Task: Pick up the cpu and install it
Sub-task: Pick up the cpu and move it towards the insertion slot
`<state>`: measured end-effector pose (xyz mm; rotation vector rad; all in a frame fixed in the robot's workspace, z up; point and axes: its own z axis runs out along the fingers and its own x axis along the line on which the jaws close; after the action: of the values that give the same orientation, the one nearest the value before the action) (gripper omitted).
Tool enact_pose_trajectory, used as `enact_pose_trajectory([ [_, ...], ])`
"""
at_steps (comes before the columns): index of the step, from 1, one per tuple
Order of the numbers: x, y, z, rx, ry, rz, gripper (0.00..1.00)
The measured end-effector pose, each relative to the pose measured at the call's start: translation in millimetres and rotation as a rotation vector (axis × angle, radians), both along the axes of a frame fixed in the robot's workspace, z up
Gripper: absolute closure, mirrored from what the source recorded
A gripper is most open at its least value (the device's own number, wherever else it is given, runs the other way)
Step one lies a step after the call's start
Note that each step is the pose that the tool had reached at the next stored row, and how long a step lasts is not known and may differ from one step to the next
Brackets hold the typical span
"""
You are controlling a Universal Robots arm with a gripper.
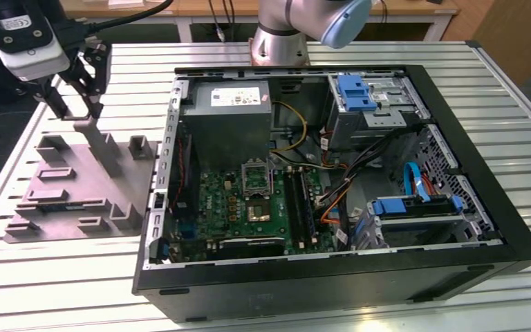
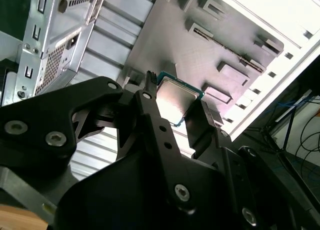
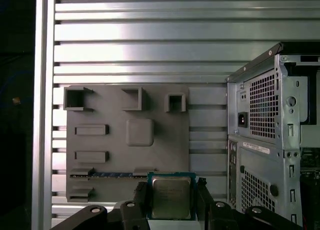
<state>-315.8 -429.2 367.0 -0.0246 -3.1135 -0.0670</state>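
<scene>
1. While the arm's black jaws hang over the grey moulded plastic fixture (image 1: 72, 200) with upright posts, at the exterior view's left, they're closed on the small flat square cpu (image 3: 171, 197) with the dull silver metal top. One black finger (image 3: 141, 202) presses against each of two opposite edges, so they're only as far apart as the chip is wide.
2. In both wrist views the cpu sits right between the fingertips, metal top facing the cameras, with a thin greenish rim showing round it. It looks held up clear of the fixture, which lies below on the slatted aluminium surface (image 1: 53, 277).
3. A long thin dark stick (image 3: 110, 174) stands on its edge in the fixture.
4. The open black computer case (image 1: 339, 277) lies on its side just beside the fixture, on the exterior view's right of it. Inside is the green motherboard (image 1: 224, 200) with its rectangular metal socket frame (image 1: 255, 173) — well apart from the cpu.
5. Also in the case: a grey metal power supply box (image 1: 233, 111) and blue plastic drive brackets (image 1: 355, 93).
</scene>
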Motion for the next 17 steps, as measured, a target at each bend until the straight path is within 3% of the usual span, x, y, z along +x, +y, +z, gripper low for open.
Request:
enact_pose_trajectory([
  [17, 15.9, -2.0, -0.1, 0.0002, -0.0001, 0.000, 0.53],
])
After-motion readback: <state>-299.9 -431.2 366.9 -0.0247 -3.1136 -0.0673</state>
